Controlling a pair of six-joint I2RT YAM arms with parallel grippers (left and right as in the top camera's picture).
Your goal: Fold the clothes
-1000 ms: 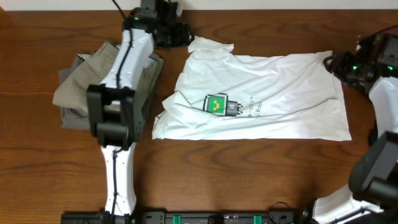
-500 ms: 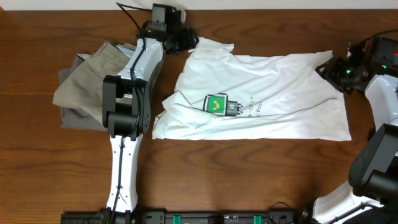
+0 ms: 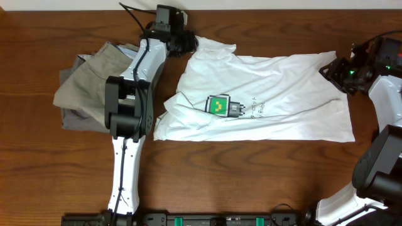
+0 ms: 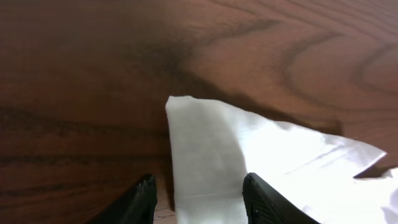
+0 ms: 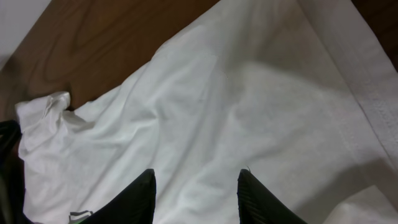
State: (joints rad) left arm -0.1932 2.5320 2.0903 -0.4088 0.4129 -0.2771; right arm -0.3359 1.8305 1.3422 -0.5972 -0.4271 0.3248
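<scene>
A white T-shirt [image 3: 276, 88] with a green and yellow print [image 3: 218, 104] lies spread and wrinkled on the wooden table. My left gripper [image 3: 190, 43] is at the shirt's far left corner. In the left wrist view it [image 4: 198, 200] is open, and its fingers straddle a white strip of the shirt [image 4: 205, 143]. My right gripper [image 3: 331, 68] is at the shirt's far right corner. In the right wrist view it [image 5: 196, 190] is open well above the white cloth [image 5: 249, 106], holding nothing.
A pile of folded khaki clothes [image 3: 85, 88] lies at the left, partly under my left arm [image 3: 129, 107]. Bare wooden table [image 3: 251, 176] runs along the front. The table's far edge [image 3: 282, 7] is just behind both grippers.
My left gripper has come down to the shirt's far left corner. My right gripper has shifted left and down to the shirt's far right corner. The shirt has not moved.
</scene>
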